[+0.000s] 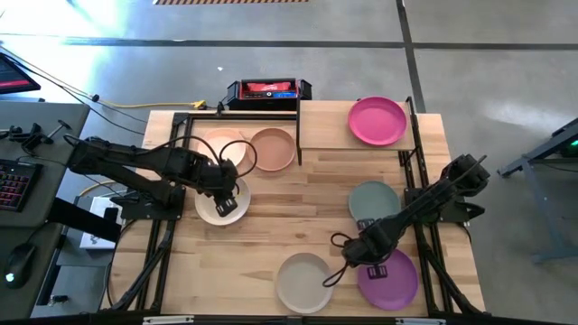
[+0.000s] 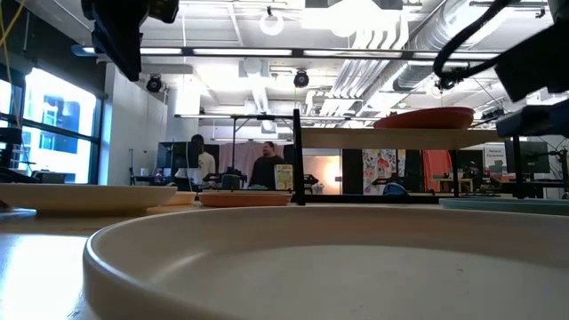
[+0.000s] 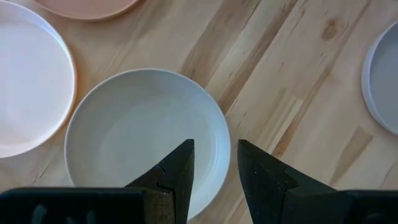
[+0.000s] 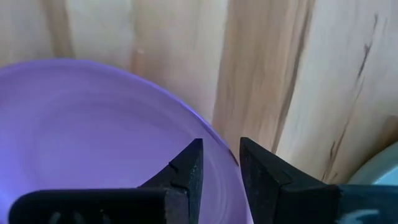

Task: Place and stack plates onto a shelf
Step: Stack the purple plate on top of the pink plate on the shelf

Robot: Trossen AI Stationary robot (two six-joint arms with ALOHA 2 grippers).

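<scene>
The shelf (image 1: 323, 125) stands at the table's far edge with a magenta plate (image 1: 377, 121) lying flat on its right half. On the tabletop lie a cream plate (image 1: 217, 144), a peach plate (image 1: 274, 149), an off-white plate (image 1: 217, 209), a sage green plate (image 1: 372, 200), another off-white plate (image 1: 304, 282) and a purple plate (image 1: 390, 280). My left gripper (image 3: 216, 152) is open above the left off-white plate (image 3: 130, 134), its fingers either side of the rim. My right gripper (image 4: 221, 155) is open over the purple plate's (image 4: 93, 124) far-left rim.
A black-and-red box (image 1: 268, 90) sits behind the table's far edge. The shelf's left half (image 1: 321, 113) is bare wood. Bare tabletop (image 1: 298, 203) lies between the two arms. Cables (image 1: 336, 262) loop by the right gripper. People stand far off in the room (image 2: 265, 164).
</scene>
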